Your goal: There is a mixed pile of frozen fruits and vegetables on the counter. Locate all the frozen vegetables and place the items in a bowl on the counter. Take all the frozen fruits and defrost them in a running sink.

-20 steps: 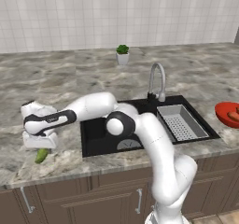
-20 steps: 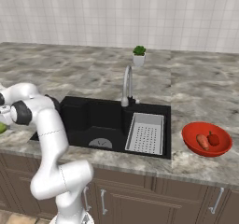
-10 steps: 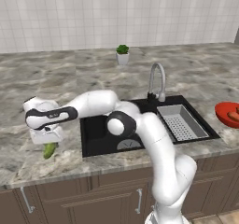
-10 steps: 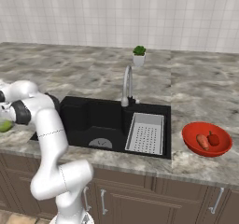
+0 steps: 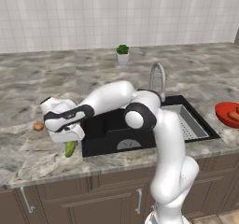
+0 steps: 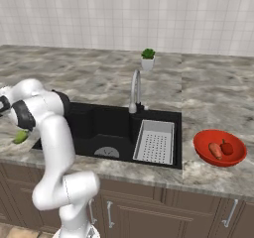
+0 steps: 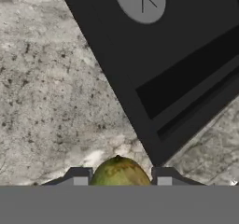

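Left base view: arm stretched toward the left of the frame, gripper (image 5: pixel 70 141) low over the worktop (image 5: pixel 28 87) just left of the sink (image 5: pixel 112 127). Yellow-green fruit (image 5: pixel 70 149) poking out below the hand at lower left, seemingly lifted a little off the stone. Small brown ball (image 5: pixel 38 125) lying on the worktop at far left, beside the hand and not touched. Red bowl (image 5: pixel 227 113) cut by the right edge, well apart from all this. Steel faucet (image 5: pixel 158 78) above the basin; no water visible from it. Small potted plant (image 5: pixel 123 54) near the back wall.

Right base view: bowl (image 6: pixel 220 148) at right of the frame, holding the orange carrot piece (image 6: pixel 215 150) and the rounded red piece (image 6: pixel 227 147) side by side. Vegetable half of the job therefore looks finished. Green fruit (image 6: pixel 21 137) at the far left edge, near the front lip of the worktop. Black basin (image 6: pixel 106 128) and grey rack (image 6: pixel 155 142) empty of food.

Hand view: jaws closed narrow on the green fruit (image 7: pixel 120 172), its rounded top bulging between the two tips at bottom centre. Black basin (image 7: pixel 177 55) with its round drain (image 7: pixel 140 1) across the upper right, marble at left.

Judged remaining: carry this fruit to the basin, fetch the brown ball, get the water running.
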